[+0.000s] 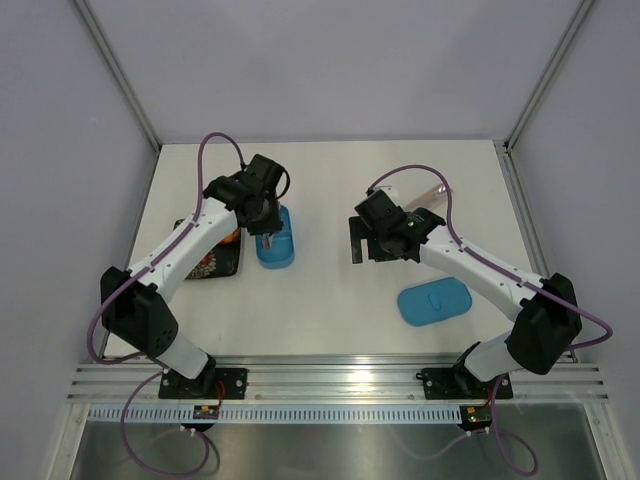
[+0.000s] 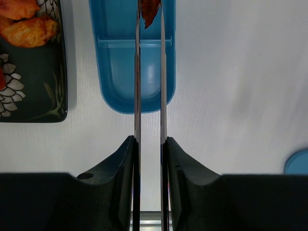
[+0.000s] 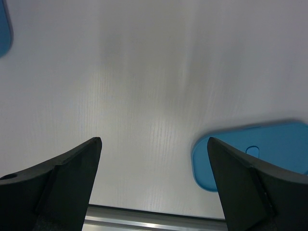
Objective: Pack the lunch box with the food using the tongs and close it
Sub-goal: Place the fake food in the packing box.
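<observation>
The left jaws were squeezed on the silver tongs (image 2: 137, 82), and the tongs pinched a red sausage bit (image 2: 150, 12) at their tips. That bit hung over the far compartment of the blue lunch box (image 2: 111, 67), just past the wall that splits it in two. The near compartment looked bare. Most of the far one was out of view.

So the step looked like packing — moving food from the dark patterned plate (image 2: 33, 96) into the box. Orange pieces (image 2: 29, 29) lay on the plate, which sat just beside the box.

Next, I think the tongs needed to dip a little and loosen, so the bit dropped inside and not on the rim. The tong arms ran right of the middle of the box, the right one close to its side wall.

The right jaws were wide open and held nothing, over bare tabletop (image 3: 144, 72). The flat blue lid (image 3: 255, 154) lay near them, well apart from the box — lots of room between.
</observation>
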`<action>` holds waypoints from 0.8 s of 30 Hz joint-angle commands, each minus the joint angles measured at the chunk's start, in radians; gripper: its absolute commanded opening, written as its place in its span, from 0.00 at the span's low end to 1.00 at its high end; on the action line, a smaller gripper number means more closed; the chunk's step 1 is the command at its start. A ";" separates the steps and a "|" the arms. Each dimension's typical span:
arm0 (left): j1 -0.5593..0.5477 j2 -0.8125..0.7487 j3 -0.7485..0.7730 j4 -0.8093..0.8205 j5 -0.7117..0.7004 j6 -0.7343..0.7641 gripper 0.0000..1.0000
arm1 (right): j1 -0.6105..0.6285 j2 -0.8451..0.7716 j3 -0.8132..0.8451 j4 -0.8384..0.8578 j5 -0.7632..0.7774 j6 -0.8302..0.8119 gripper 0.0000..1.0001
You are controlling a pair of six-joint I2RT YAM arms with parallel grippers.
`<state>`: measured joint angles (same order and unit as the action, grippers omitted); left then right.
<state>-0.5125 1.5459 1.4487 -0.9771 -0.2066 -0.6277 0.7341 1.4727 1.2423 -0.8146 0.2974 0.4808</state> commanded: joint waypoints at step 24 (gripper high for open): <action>0.002 0.060 -0.017 0.100 0.013 0.005 0.36 | -0.002 -0.002 0.005 0.000 0.020 0.002 1.00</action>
<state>-0.5125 1.6188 1.4292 -0.9157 -0.2024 -0.6254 0.7341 1.4727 1.2316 -0.8196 0.2977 0.4908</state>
